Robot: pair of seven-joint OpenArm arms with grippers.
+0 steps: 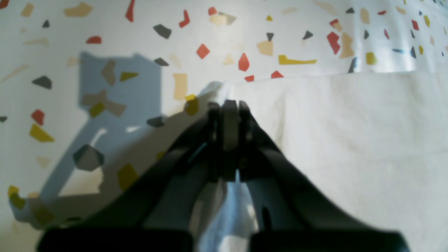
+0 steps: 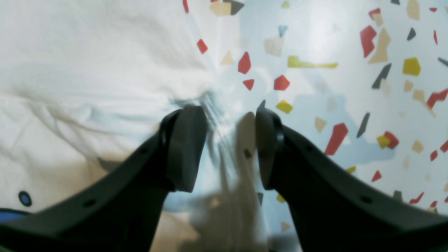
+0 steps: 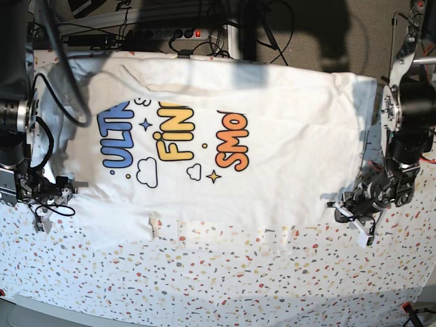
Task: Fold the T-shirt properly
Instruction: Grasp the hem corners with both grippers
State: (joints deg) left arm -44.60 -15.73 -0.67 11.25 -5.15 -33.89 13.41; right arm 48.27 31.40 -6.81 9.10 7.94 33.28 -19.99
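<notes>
The desk is covered by a white speckled cloth (image 3: pixel 225 279) with red, yellow and grey flecks, and the T-shirt (image 3: pixel 272 157) lies on it, print side up, with one side folded over part of the print. The left gripper (image 1: pixel 229 105) is at the shirt's corner on the base view's right, with its jaws pressed together and a bit of the white shirt pinched between them. The right gripper (image 2: pixel 231 140) is at the shirt's other end, with its jaws partly open around a fold of the shirt's edge.
</notes>
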